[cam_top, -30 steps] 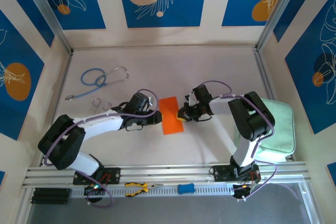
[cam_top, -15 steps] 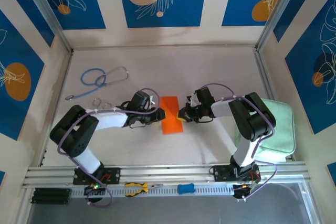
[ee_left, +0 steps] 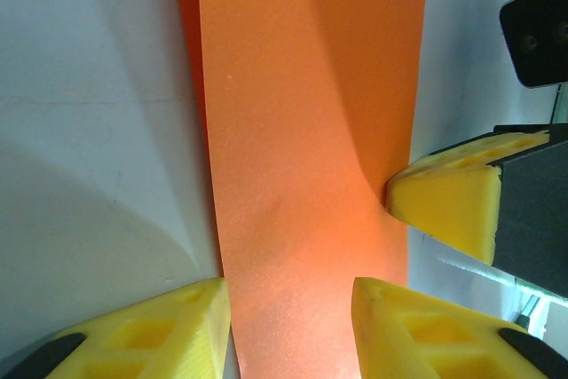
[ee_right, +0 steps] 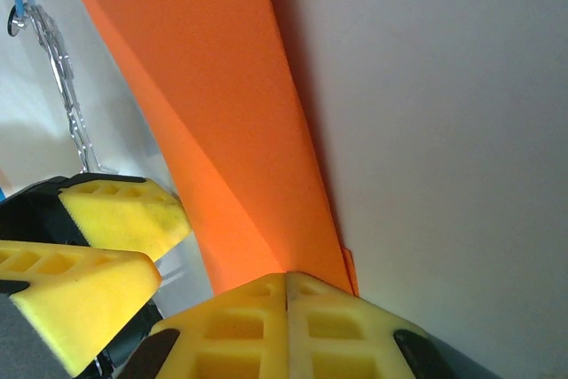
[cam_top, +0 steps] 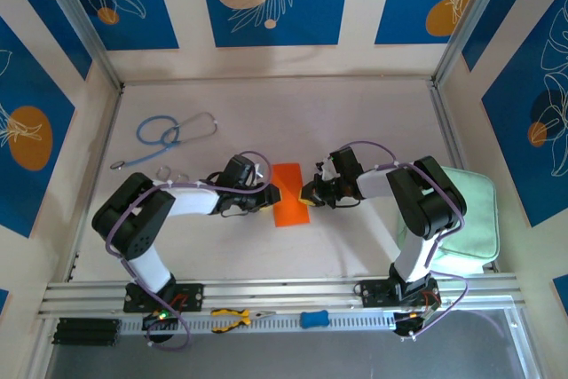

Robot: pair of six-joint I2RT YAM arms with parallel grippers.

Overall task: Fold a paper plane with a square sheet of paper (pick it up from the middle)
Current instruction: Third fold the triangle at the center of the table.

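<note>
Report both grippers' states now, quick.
Left gripper: open, pads apart over the thin bright orange sheet of paper.
Right gripper: closed, pinching that sheet's edge.

The left end effector [cam_top: 271,195] and right end effector [cam_top: 308,194] block the paper's [cam_top: 288,197] two sides. Bare desk [cam_top: 355,122] lies open beyond it and on its near side. A stethoscope [cam_top: 173,135] occupies the far left, and a green pad [cam_top: 470,219] the right edge.
</note>
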